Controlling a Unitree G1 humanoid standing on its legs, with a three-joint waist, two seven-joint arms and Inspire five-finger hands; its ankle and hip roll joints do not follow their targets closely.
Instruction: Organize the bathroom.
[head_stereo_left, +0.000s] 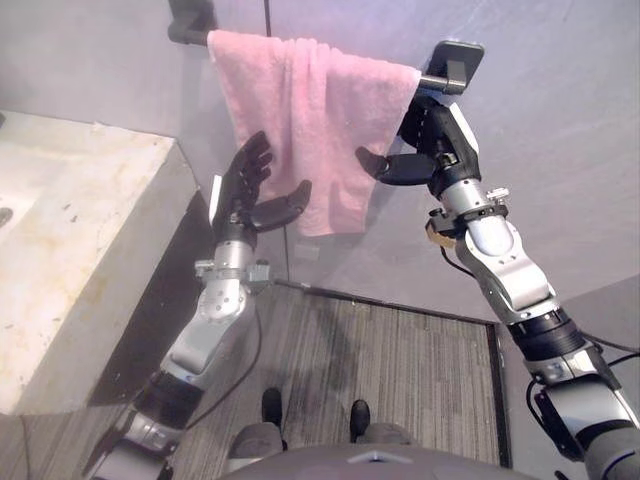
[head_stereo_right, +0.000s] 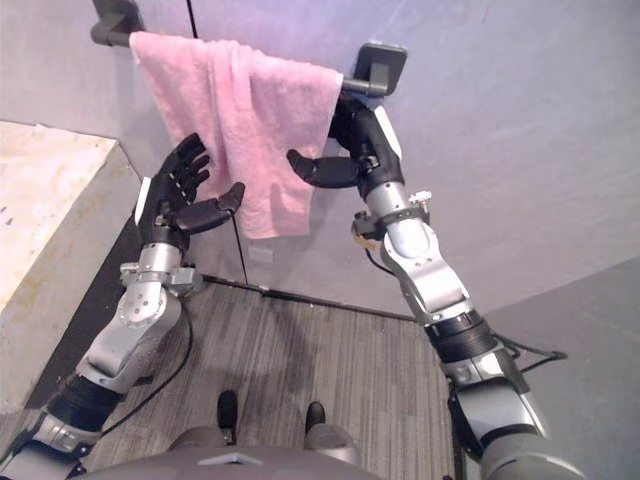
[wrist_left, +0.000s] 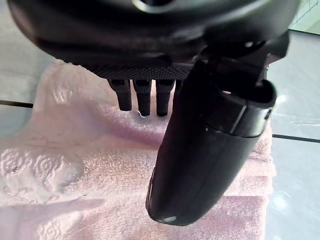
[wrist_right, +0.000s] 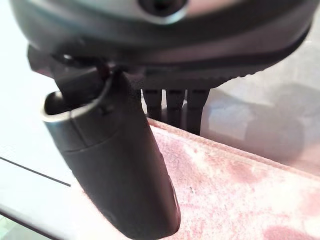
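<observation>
Up high, draped over wall rail (head_stereo_left: 440, 80): pink towel (head_stereo_left: 310, 120), fluffy, rumpled, hanging crooked. Left hand (head_stereo_left: 250, 190) spread wide, fingers straight, by towel's left edge. Right hand (head_stereo_left: 425, 140) at right edge, thumb out, fingers behind cloth, cannot tell. Stone sink (head_stereo_left: 80, 240) far left.

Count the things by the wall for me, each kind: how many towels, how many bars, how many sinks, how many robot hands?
Pink towel: 1
Towel bar: 1
Sink counter: 1
Robot hands: 2, the left hand and the right hand
Total: 5
</observation>
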